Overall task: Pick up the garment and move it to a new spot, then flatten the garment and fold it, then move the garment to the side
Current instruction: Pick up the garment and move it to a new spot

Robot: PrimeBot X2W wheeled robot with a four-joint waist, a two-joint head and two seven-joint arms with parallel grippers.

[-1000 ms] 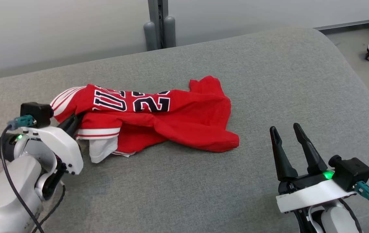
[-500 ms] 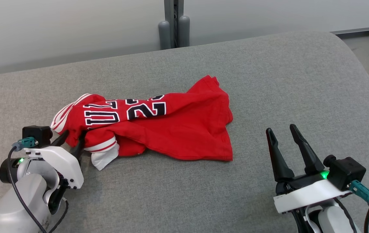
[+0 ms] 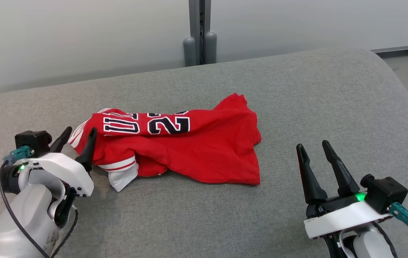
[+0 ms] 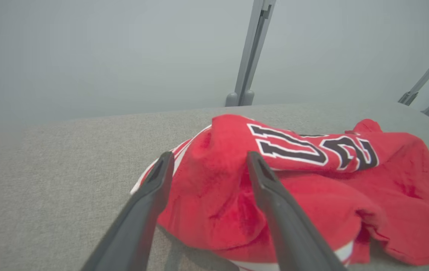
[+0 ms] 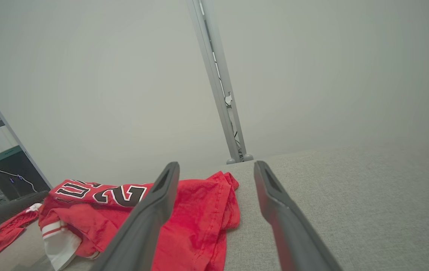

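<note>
Red jersey (image 3: 189, 150) with dark white-edged lettering is seen crumpled on the grey cushion (image 3: 297, 89), its striped end just beside the spread, empty left gripper (image 3: 80, 129), well apart from the spread right gripper (image 3: 312, 144).

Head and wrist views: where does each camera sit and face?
Head view: from the head, down onto the crumpled red jersey on the grey cloth surface; left hand, right hand show.
Left wrist view: along left hand's fingers, onto the jersey.
Right wrist view: along right hand's fingers; jersey lower left.
All share the jersey.
</note>
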